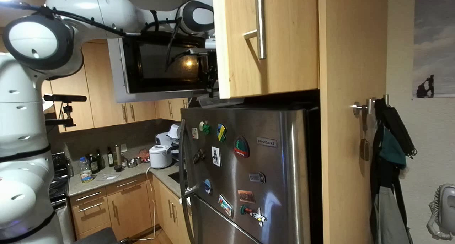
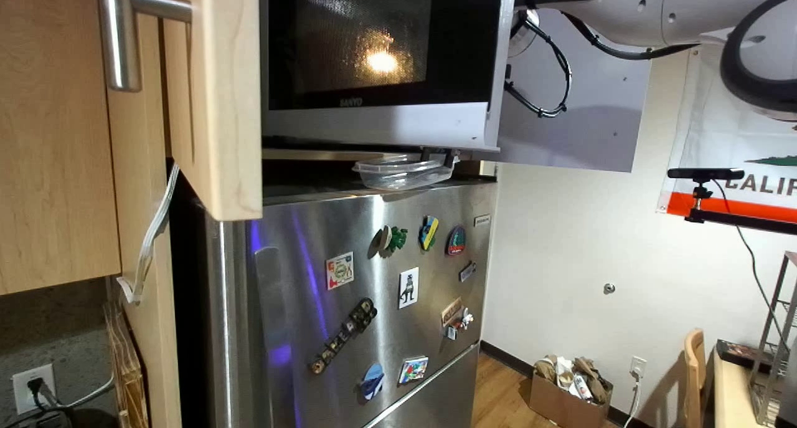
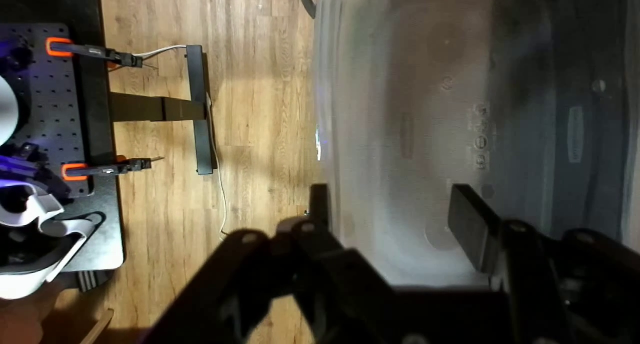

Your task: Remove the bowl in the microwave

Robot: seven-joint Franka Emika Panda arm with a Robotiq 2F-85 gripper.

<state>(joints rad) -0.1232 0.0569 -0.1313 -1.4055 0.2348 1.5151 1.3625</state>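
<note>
The bowl, a clear plastic container, rests on top of the fridge at its front edge; an exterior view shows the bowl (image 2: 405,174) below the microwave's black door (image 2: 358,60). From above, the bowl (image 3: 425,133) fills the right half of the wrist view. My gripper (image 3: 391,199) is open and points down at its near end: one finger (image 3: 319,204) lies along the left rim, while the other finger (image 3: 472,229) is over the inside. Whether either touches is unclear. In an exterior view the gripper (image 1: 212,82) hangs beside the open microwave door (image 1: 167,63); the microwave's interior is hidden.
A wooden cabinet door (image 1: 275,41) stands open above the steel fridge (image 1: 245,166) and hides part of the gripper. A pale panel (image 2: 579,104) hangs beside the microwave door. Far below lie the wooden floor (image 3: 250,108) and a black table (image 3: 107,224).
</note>
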